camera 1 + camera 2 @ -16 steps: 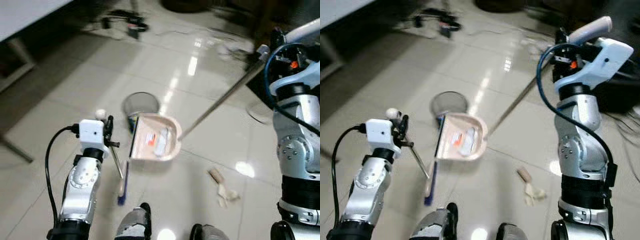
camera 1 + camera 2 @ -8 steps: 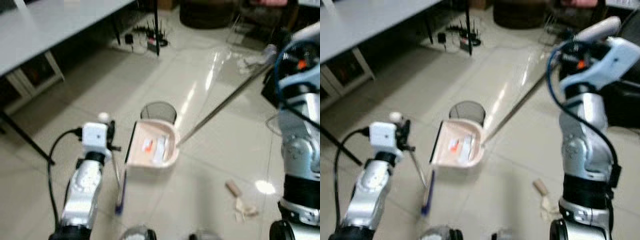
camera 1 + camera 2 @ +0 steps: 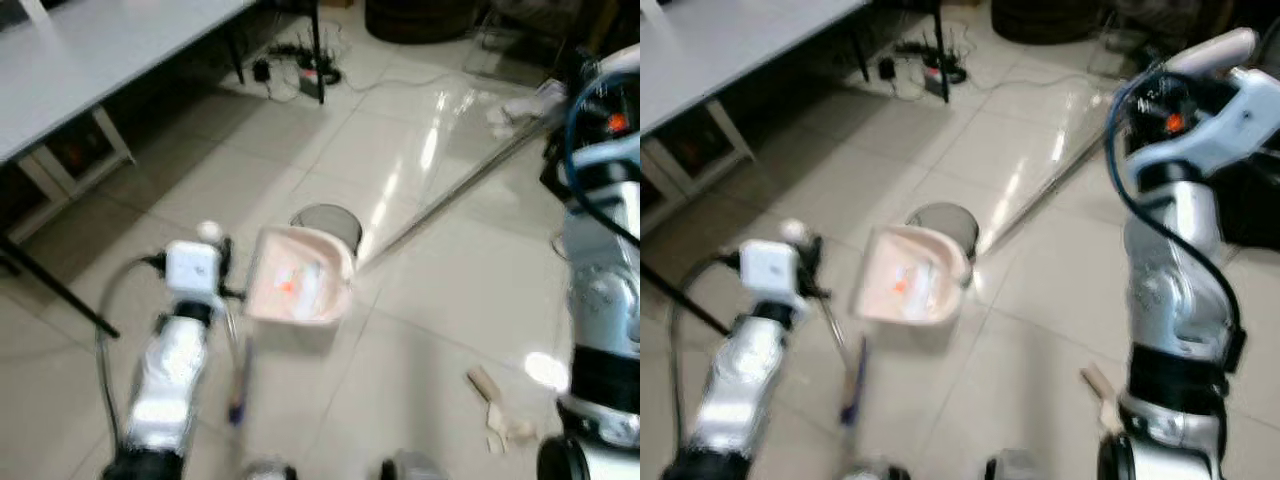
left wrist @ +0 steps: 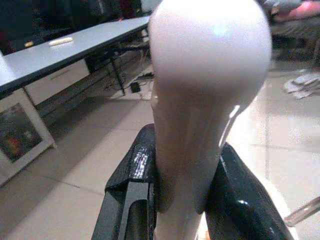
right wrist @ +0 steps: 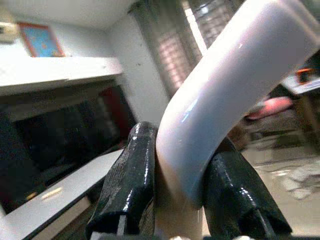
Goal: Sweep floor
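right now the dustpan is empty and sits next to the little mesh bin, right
Not quite. The dustpan is not empty: the left eye view shows scraps of litter in it, one orange and one white. It does sit next to the little mesh bin.

one pink dustpan, one round mesh bin, one broom, two scraps of litter on the floor and one grey table.
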Robot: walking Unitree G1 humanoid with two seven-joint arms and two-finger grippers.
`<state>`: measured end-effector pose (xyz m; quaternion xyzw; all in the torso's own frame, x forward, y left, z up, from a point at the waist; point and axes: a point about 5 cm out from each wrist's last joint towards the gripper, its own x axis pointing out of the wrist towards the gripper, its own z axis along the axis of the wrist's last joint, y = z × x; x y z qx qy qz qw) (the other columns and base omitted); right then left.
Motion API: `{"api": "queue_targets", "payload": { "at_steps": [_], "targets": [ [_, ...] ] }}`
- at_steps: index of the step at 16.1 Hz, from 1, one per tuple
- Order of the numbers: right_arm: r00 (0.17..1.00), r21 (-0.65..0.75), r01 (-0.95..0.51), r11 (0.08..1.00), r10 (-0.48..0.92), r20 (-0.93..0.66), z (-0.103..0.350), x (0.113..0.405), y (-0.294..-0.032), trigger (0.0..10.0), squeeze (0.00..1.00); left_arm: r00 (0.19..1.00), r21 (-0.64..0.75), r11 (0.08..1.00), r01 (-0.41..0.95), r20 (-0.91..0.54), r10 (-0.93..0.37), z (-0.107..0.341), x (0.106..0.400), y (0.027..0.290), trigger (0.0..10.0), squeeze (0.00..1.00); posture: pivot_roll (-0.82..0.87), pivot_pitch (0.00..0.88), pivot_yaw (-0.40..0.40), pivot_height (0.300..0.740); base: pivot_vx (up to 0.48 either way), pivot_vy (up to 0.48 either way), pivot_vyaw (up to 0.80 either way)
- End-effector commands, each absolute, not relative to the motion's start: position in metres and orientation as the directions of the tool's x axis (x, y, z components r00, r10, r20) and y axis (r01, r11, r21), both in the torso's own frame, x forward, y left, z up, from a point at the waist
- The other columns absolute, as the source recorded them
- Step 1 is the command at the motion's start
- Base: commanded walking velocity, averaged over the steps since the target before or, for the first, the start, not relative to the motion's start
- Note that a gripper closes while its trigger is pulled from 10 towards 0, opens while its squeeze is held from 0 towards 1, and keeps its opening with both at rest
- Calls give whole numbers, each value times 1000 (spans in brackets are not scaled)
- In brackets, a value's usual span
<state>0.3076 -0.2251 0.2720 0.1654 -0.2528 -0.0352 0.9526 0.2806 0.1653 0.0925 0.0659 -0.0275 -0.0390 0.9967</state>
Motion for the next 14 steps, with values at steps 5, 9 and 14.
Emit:
{"api": "queue_targets", "payload": {
  "at_steps": [5,9,14],
  "targets": [
    [833,337,-44,941,-152,532,286,305,-224,10000,0,995,135,990,48,85,-60,100,284,170,10000,0,-17,45,55,740,286,0,0],
    [838,343,-41,939,-154,524,283,307,-224,10000,0,994,131,990,47,89,-59,101,285,168,10000,0,-16,39,52,740,286,0,0],
    [842,331,-43,943,-144,520,283,312,-224,10000,0,994,123,992,24,100,-36,101,284,170,10000,0,-10,25,32,740,287,0,-173]
  ]
}}
